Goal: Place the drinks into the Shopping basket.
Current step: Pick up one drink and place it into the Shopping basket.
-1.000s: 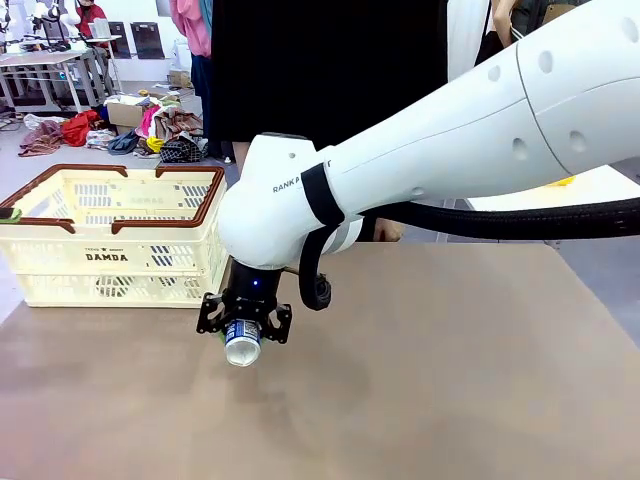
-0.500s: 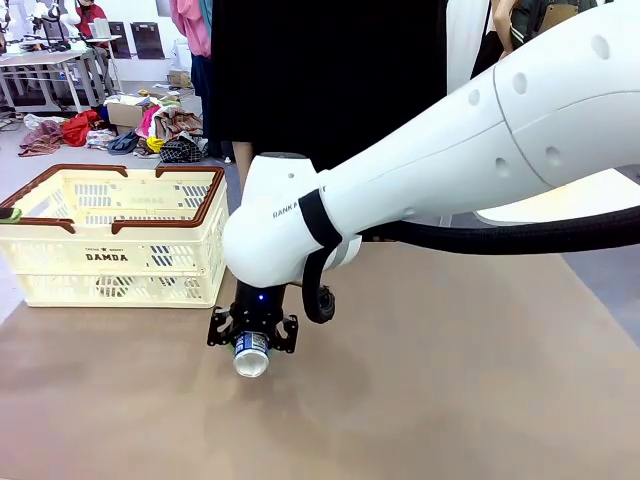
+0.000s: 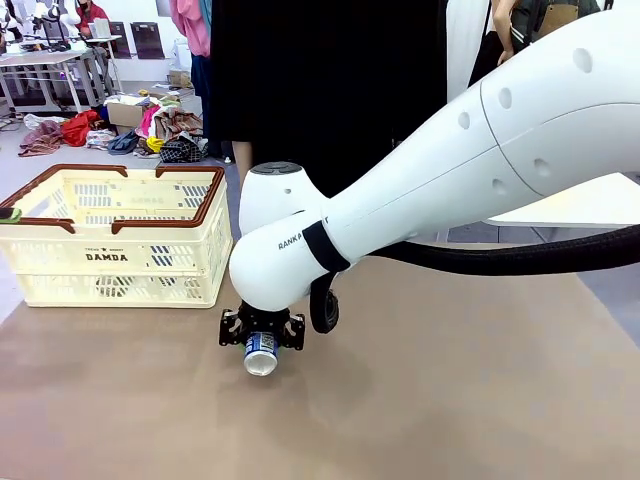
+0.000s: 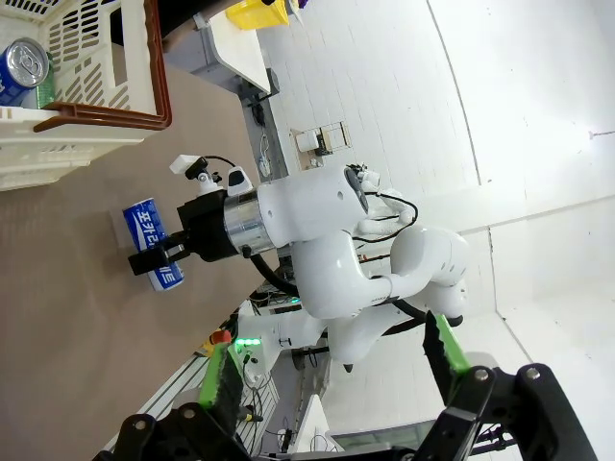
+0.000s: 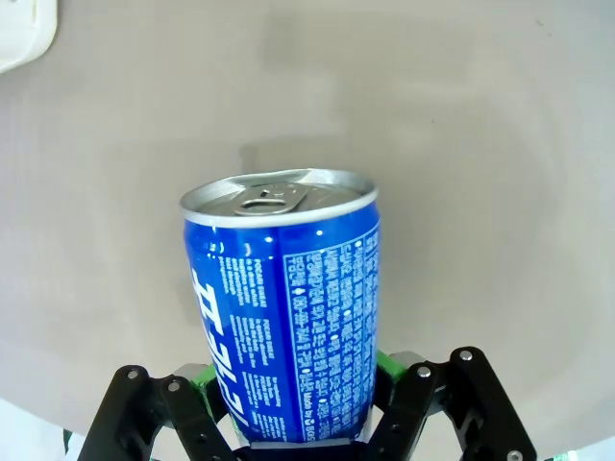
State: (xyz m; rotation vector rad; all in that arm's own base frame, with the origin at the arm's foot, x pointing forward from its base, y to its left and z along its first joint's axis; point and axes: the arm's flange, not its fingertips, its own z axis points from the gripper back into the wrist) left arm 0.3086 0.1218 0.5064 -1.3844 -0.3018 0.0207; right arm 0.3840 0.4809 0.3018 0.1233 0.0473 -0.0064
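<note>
My right gripper [image 3: 261, 332] is shut on a blue drink can [image 3: 260, 353] with white text, held low over the brown table just right of the Shopping basket's front corner. In the right wrist view the can [image 5: 288, 317] fills the space between the green pads, silver end pointing away from the gripper [image 5: 298, 418]. The cream Shopping basket [image 3: 110, 240] with its brown rim stands at the table's left. The left wrist view looks down on the basket [image 4: 91, 58], where another can [image 4: 21, 65] with a silver end lies inside. My left gripper [image 4: 332, 375] is open and holds nothing, well above the table.
A person in black [image 3: 320, 80] stands at the far side, behind the right arm. The table [image 3: 450, 380] stretches bare to the right and front. Clothes lie on the floor [image 3: 150, 130] beyond the basket. A yellow thing [image 4: 258, 13] sits on another table.
The right gripper has come down and slightly right with the blue can, closer to the table. The basket has not moved.
</note>
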